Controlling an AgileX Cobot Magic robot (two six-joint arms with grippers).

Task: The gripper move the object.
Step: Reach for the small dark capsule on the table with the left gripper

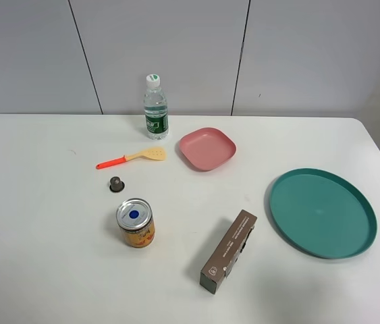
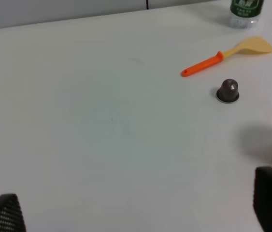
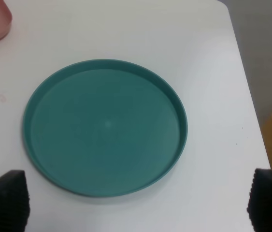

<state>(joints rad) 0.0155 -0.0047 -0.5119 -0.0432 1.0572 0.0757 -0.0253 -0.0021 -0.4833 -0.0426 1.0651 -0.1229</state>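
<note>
I find the table (image 1: 41, 270) smooth, matt white. The object (image 1: 116, 183): dull grey-brown with a brighter rim. Tin can (image 1: 135, 223): shiny metal lid, glossy label. Teal tray (image 1: 322, 212): smooth plastic with a soft sheen. Bottle (image 1: 155, 108): clear plastic. The pads (image 2: 3, 216) of my left gripper (image 2: 138, 203): black, finely ribbed.

Looks like a lab test setup: plain white tabletop (image 1: 34, 270) against grey wall panels (image 1: 169, 47), mismatched household items (image 1: 136, 224) spread out.

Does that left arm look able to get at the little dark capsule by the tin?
Probably yes: its pincer stands open, with bare table up to the capsule; the tin and spatula sit apart from it.
</note>
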